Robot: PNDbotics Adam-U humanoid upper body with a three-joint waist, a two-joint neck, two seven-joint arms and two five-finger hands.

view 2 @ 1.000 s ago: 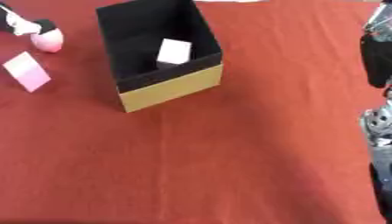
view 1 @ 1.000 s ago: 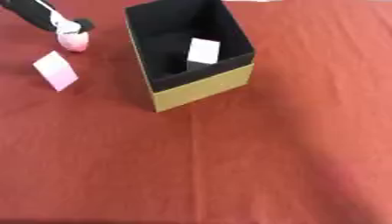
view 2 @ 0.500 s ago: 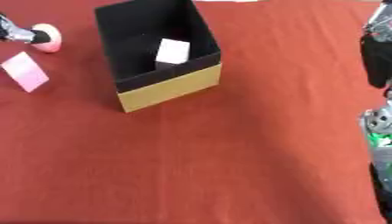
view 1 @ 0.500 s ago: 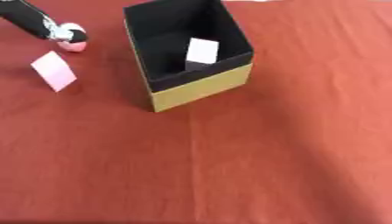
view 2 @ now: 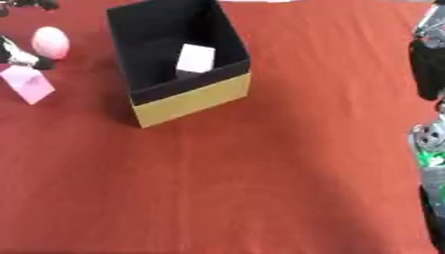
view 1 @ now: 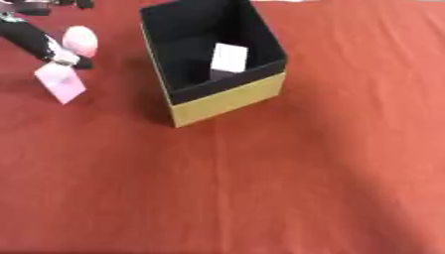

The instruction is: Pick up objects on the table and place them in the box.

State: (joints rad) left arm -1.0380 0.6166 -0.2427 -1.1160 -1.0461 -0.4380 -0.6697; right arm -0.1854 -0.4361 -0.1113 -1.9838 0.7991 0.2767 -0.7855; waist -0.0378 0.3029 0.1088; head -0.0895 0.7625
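Observation:
A pale pink egg-shaped object [view 1: 80,39] lies on the red cloth at the far left. My left hand [view 1: 37,42] reaches in from the upper left, open, with a straight black finger running along the egg's left and lower side. Just below its tip a pink block stands. The black box with a tan front [view 1: 228,99] stands open right of them, and a white block [view 1: 229,57] sits inside it. My right hand [view 2: 426,74] shows as a dark shape at the right edge of the right eye view.
The red cloth [view 1: 260,188] covers the whole table, with wide bare room in front of and right of the box. A silver joint [view 2: 428,141] of the right arm shows at the right edge.
My left hand has come lower, from above the egg down along its left side, its fingertip now between egg and pink block. Egg, pink block and box have stayed put.

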